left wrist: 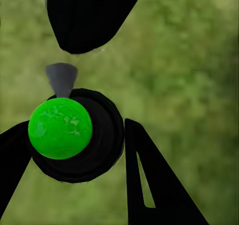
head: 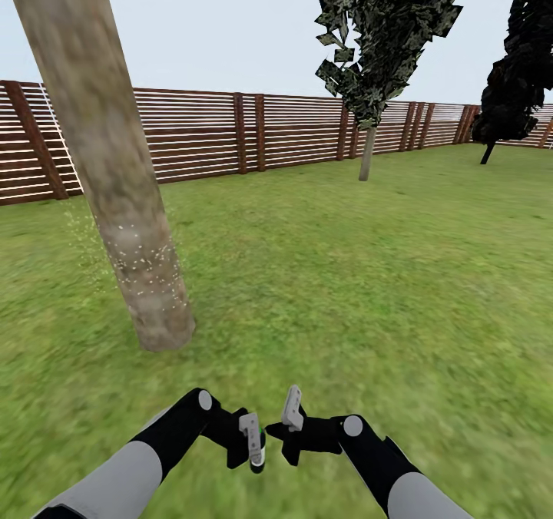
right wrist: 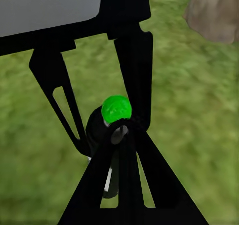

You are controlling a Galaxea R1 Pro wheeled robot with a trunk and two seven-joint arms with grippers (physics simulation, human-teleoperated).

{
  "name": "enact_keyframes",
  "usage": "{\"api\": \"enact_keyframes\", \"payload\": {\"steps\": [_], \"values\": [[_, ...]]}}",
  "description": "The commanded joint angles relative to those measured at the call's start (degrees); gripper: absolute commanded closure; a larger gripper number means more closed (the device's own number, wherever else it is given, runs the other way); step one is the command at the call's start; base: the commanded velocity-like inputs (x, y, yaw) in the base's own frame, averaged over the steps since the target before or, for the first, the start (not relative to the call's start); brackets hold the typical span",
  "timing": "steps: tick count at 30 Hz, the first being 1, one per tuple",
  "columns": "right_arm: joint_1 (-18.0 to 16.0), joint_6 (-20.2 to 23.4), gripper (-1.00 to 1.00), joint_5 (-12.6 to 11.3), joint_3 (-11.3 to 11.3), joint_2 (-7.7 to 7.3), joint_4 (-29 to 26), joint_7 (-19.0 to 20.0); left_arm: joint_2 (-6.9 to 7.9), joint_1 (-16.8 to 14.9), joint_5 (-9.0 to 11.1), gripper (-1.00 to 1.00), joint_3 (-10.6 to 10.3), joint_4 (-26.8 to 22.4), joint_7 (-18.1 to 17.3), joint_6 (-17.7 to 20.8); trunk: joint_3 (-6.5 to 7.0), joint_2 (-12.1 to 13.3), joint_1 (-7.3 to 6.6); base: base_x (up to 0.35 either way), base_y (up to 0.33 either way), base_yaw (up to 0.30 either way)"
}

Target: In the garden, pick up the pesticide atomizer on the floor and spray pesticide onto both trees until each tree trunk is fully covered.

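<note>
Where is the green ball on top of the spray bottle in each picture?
Head view: a sliver of the green ball at the bottom centre, in the left gripper.
Left wrist view: large, left of centre.
Right wrist view: small, in the middle.
Shared landmark: the black cap beneath the ball.

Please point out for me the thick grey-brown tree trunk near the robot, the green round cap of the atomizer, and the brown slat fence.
Thick grey-brown tree trunk (head: 115, 173): head view, middle of the bare column.
Green round atomizer cap (left wrist: 60, 127): left wrist view, centre of the dome.
Brown horizontal-slat wooden fence (head: 200, 131): head view, a slat panel.
</note>
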Motion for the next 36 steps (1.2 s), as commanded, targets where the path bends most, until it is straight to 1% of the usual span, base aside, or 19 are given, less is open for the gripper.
{"api": "enact_keyframes", "payload": {"steps": [1, 3, 6, 10, 16, 19, 21, 23, 24, 26, 28, 29, 30, 31, 33, 34, 35, 36], "values": [[0.0, 0.0, 1.0, 0.0, 0.0, 0.0, 0.0, 0.0, 0.0, 0.0, 0.2, 1.0, 0.0, 0.0, 0.0, 0.0, 0.0, 0.0, 0.0, 0.0, 0.0, 0.0], [0.0, 0.0, 1.0, 0.0, 0.0, 0.0, 0.0, 0.0, -0.04, 0.0, 0.2, 1.0, 0.0, 0.0, 0.0, -0.1, 0.0, 0.0, 0.0, 0.0, 0.0, 0.0], [0.0, 0.0, 1.0, 0.0, 0.0, 0.0, 0.0, 0.0, -0.47, 0.0, 0.2, 1.0, 0.0, 0.0, 0.0, -0.1, 0.0, 0.0, 0.0, 0.0, 0.0, 0.0], [0.0, 0.0, 1.0, 0.0, 0.0, 0.0, 0.0, 0.0, -0.52, 0.0, 0.2, 1.0, 0.0, -0.1, 0.0, -0.1, 0.0, 0.0, 0.0, 0.0, 0.0, 0.0], [0.0, 0.0, 1.0, 0.0, 0.0, 0.0, 0.0, 0.0, -0.42, 0.0, 0.3, 1.0, 0.0, 0.0, 0.0, -0.1, 0.0, 0.0, 0.0, 0.0, 0.0, 0.0], [0.0, 0.0, 1.0, 0.0, 0.1, 0.0, 0.0, 0.0, 0.21, 0.0, 0.1, 1.0, 0.0, 0.1, 0.1, -0.1, 0.0, 0.0, 0.0, 0.0, 0.0, 0.0], [0.0, 0.0, 1.0, 0.0, 0.1, 0.0, 0.0, 0.0, 1.66, 0.0, -0.2, 1.0, 0.0, 0.4, 0.2, 0.0, 0.0, 0.0, 0.0, 0.0, 0.0, 0.0], [0.0, 0.0, 1.0, 0.0, 0.1, 0.0, 0.0, 0.0, 3.87, 0.0, -0.3, 1.0, 0.0, 0.5, 0.3, 0.2, 0.0, 0.0, 0.0, 0.0, 0.0, 0.0], [0.0, 0.0, 1.0, 0.0, 0.1, 0.0, 0.0, 0.0, 4.63, 0.0, -0.4, 1.0, 0.0, 0.5, 0.3, 0.3, 0.0, 0.0, 0.0, 0.0, 0.0, 0.0], [0.0, 0.0, 1.0, 0.0, 0.1, 0.0, 0.0, 0.0, 7.22, 0.0, -0.4, 1.0, 0.0, 0.5, 0.3, 0.5, 0.0, 0.0, 0.0, 0.0, 0.0, 0.0], [0.0, 0.0, 1.0, 0.0, 0.1, 0.0, 0.0, 0.0, 8.85, 0.1, -0.5, 1.0, 0.0, 0.6, 0.3, 0.6, 0.0, 0.0, 0.0, 0.0, 0.0, 0.0], [0.0, 0.0, 1.0, 0.0, 0.1, -0.04, 0.1, 0.0, 9.94, 0.1, -0.5, 1.0, 0.0, 0.6, 0.4, 0.7, 0.0, 0.0, 0.0, 0.0, 0.0, 0.0], [0.0, 0.0, -1.0, 0.0, 0.1, -0.06, 0.1, 0.0, 11.21, 0.1, -0.5, 1.0, -0.1, 1.0, 0.5, 0.7, 0.0, 0.0, 0.0, 0.0, 0.0, 0.0], [0.0, 0.0, -1.0, 0.0, 0.1, -0.31, 0.1, 0.0, 14.11, 0.1, -0.5, 1.0, -0.1, 2.3, 0.6, 0.8, 0.0, 0.0, 0.0, 0.0, 0.0, 0.0], [0.0, 0.0, -1.0, 0.0, 0.1, -0.45, 0.1, -0.1, 16.92, 0.1, -0.4, 1.0, 0.0, 3.2, 0.9, 0.8, 0.0, 0.0, 0.0, 0.0, 0.0, 0.0], [0.0, 0.0, -1.0, 0.0, 0.0, -0.61, 0.2, -0.1, 17.5, 0.1, -0.3, 1.0, 0.1, 3.4, 1.5, 0.8, 0.0, 0.0, 0.0, 0.0, 0.0, 0.0], [0.0, 0.0, -1.0, 0.0, 0.0, -1.27, 0.2, -0.3, 17.8, 0.2, -0.1, 1.0, 0.9, 3.4, 3.3, 0.8, 0.0, 0.0, 0.0, 0.0, 0.0, 0.0], [0.0, 0.0, -1.0, 0.0, 0.0, -1.98, 0.3, -0.9, 17.86, 0.2, 0.1, 1.0, 3.0, 3.6, 6.7, 0.8, 0.0, 0.0, 0.0, 0.0, 0.0, 0.0]]}}
